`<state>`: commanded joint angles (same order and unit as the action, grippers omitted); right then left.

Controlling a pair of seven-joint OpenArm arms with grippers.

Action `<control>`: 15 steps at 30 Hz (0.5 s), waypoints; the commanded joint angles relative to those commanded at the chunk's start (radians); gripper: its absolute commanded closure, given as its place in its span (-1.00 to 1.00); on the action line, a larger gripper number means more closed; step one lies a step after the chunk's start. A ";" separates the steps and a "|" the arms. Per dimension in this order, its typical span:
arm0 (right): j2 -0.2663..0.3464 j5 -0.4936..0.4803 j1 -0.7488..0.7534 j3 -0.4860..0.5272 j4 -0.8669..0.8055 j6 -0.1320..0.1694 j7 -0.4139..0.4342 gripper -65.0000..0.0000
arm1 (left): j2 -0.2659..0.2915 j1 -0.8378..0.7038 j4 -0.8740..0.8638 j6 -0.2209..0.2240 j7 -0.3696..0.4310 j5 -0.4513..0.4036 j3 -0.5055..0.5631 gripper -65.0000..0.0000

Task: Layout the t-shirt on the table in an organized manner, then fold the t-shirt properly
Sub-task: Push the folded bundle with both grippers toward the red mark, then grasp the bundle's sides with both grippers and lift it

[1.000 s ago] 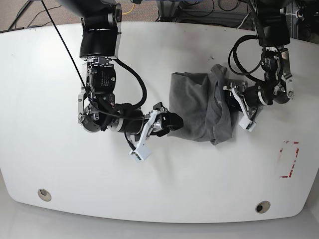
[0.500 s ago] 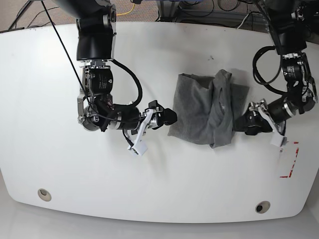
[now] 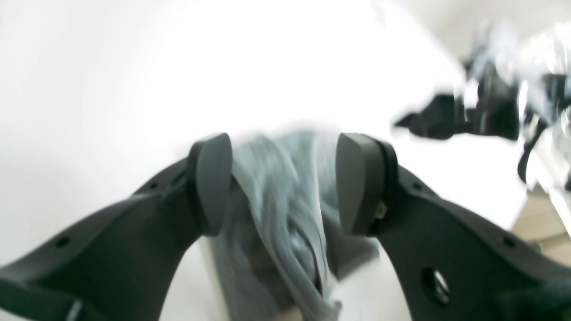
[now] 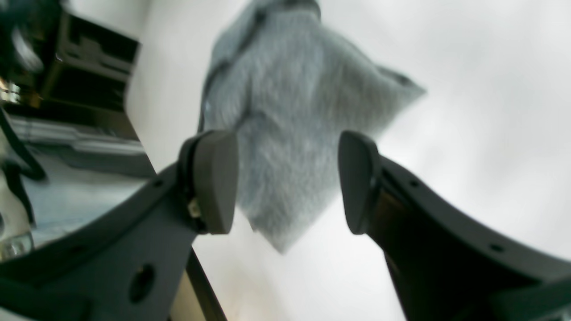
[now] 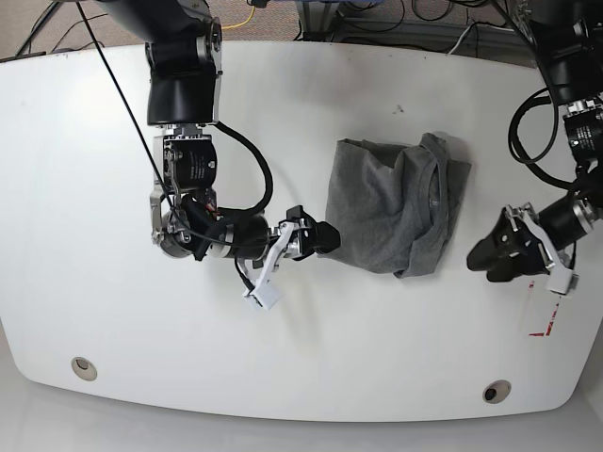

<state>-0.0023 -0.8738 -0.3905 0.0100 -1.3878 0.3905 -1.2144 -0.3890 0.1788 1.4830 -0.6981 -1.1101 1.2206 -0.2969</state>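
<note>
Left wrist view: the left end effector (image 3: 285,185) was spread, its fingers apart with no cloth pinched, above the rumpled t-shirt (image 3: 285,214). Right wrist view: the right end effector (image 4: 285,183) was likewise spread and empty over smoother cloth. Base view: the t-shirt lay bunched on the tabletop (image 5: 424,348) between the arms, one strip doubled over; laying out appeared incomplete, and proper folding remained.

We saw bright light bleach the table (image 5: 236,367) nearly white in both wrist views. The left wrist view was badly blurred; the base view looked sharper, with soft shadows.
</note>
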 joint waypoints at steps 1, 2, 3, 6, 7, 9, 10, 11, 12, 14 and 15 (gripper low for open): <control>0.000 0.000 -0.009 0.018 0.017 0.020 0.020 -0.06 | 0.020 -0.002 0.002 0.000 0.000 0.000 0.017 -0.06; 0.000 0.000 -0.014 0.031 0.029 0.034 0.034 -0.06 | 0.028 -0.003 0.005 0.000 -0.002 0.000 0.025 -0.06; 0.002 0.000 -0.023 0.054 0.049 0.057 0.057 -0.06 | 0.043 -0.011 0.017 0.000 -0.002 0.000 0.041 -0.06; 0.000 -0.002 -0.052 0.104 0.094 0.094 0.109 -0.06 | 0.071 -0.035 0.051 0.000 -0.002 -0.025 0.072 -0.06; -0.005 -0.002 -0.061 0.121 0.112 0.104 0.129 -0.06 | 0.083 -0.041 0.071 0.000 -0.002 -0.046 0.083 -0.06; -0.006 -0.002 -0.074 0.135 0.140 0.107 0.155 -0.06 | 0.091 -0.051 0.087 0.000 -0.003 -0.071 0.092 -0.06; -0.006 -0.002 -0.081 0.149 0.158 0.107 0.175 -0.06 | 0.091 -0.057 0.094 0.000 -0.003 -0.084 0.100 -0.06; -0.008 -0.002 -0.087 0.166 0.172 0.107 0.198 -0.06 | 0.095 -0.068 0.095 0.000 -0.003 -0.094 0.115 -0.06; -0.008 -0.002 -0.091 0.178 0.175 0.107 0.215 -0.06 | 0.097 -0.074 0.095 0.000 -0.003 -0.100 0.123 -0.06; -0.006 -0.002 -0.098 0.215 0.193 0.107 0.275 -0.06 | 0.097 -0.089 0.097 0.000 -0.003 -0.121 0.138 -0.06; -0.006 -0.002 -0.101 0.241 0.206 0.107 0.302 -0.06 | 0.095 -0.100 0.097 0.000 -0.003 -0.133 0.143 -0.06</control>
<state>-0.0084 -0.8753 -0.4918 0.2509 -1.1822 0.4979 -0.9122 -0.2938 0.0790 1.5796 -0.6981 -1.1132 1.0871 -0.1542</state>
